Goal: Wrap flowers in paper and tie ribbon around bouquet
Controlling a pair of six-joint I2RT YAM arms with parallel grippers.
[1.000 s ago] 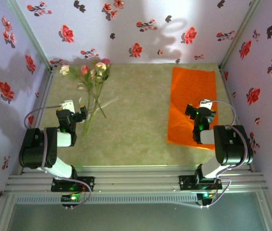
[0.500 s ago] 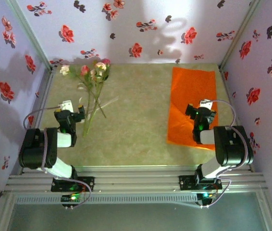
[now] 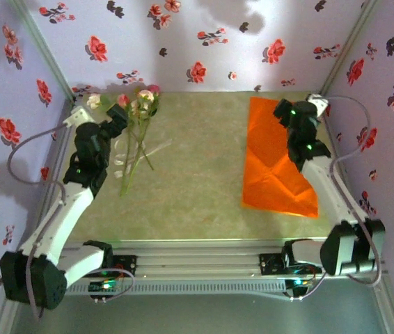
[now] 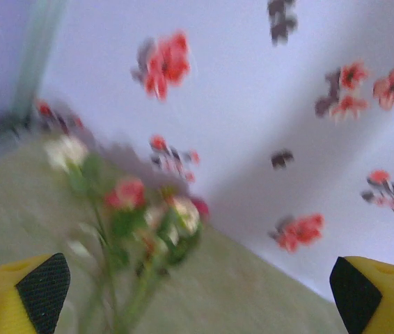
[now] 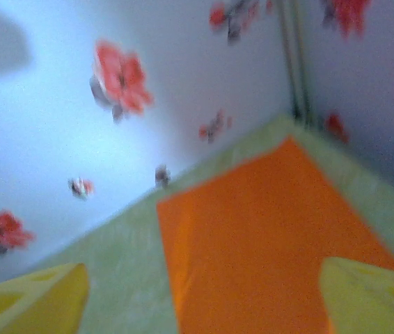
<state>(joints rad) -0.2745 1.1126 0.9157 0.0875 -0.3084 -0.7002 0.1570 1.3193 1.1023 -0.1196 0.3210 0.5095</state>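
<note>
The left jaws stand wide apart, empty, beside the flowers (image 3: 134, 136) lying at the worktop's (image 3: 197, 174) far-left corner; the right jaws, likewise apart, hover over the orange paper's (image 3: 277, 163) far edge.

Flowers (image 3: 143, 98): one bunch, roughly four blooms. Paper (image 3: 277, 160): one orange sheet. Arms (image 3: 61, 214): two.

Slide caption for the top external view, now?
Two arms stretched toward the back wall: left gripper beside the flowers, right gripper above the orange paper, both open.
</note>
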